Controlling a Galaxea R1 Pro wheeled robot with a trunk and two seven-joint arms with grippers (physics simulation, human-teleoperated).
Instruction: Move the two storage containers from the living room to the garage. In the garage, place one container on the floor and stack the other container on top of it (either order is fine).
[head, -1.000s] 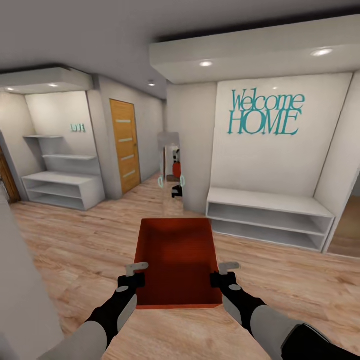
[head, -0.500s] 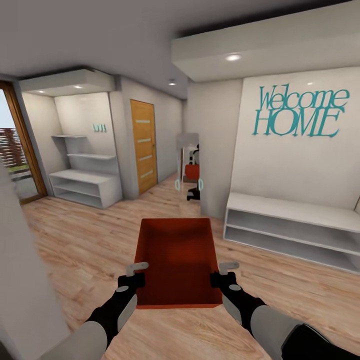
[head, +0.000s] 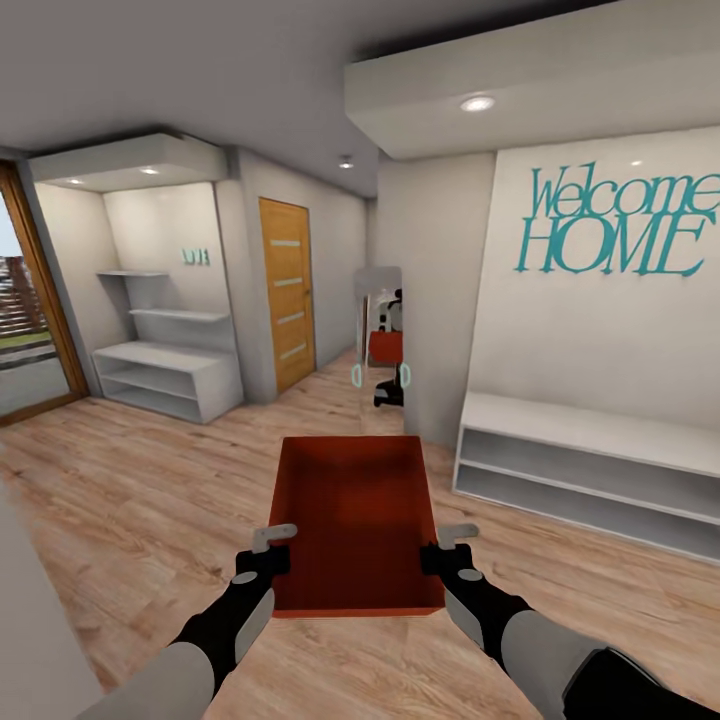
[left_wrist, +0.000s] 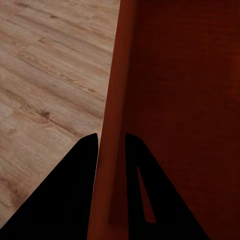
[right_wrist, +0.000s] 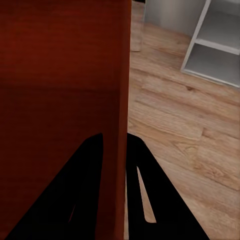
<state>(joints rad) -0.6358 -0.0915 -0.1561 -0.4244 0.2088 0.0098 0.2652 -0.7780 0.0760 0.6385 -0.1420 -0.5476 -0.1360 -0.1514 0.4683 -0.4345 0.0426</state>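
Both grippers, the left gripper (head: 272, 548) and the right gripper (head: 447, 548), are pinching opposite side walls of one orange-red storage container (head: 357, 520), carrying it level ahead of the robot over the living room's wood-plank floor (head: 130, 490). A thin wall could be slipping from either pinch, tipping the box, should the base swing near the white bench (head: 590, 465) at right.
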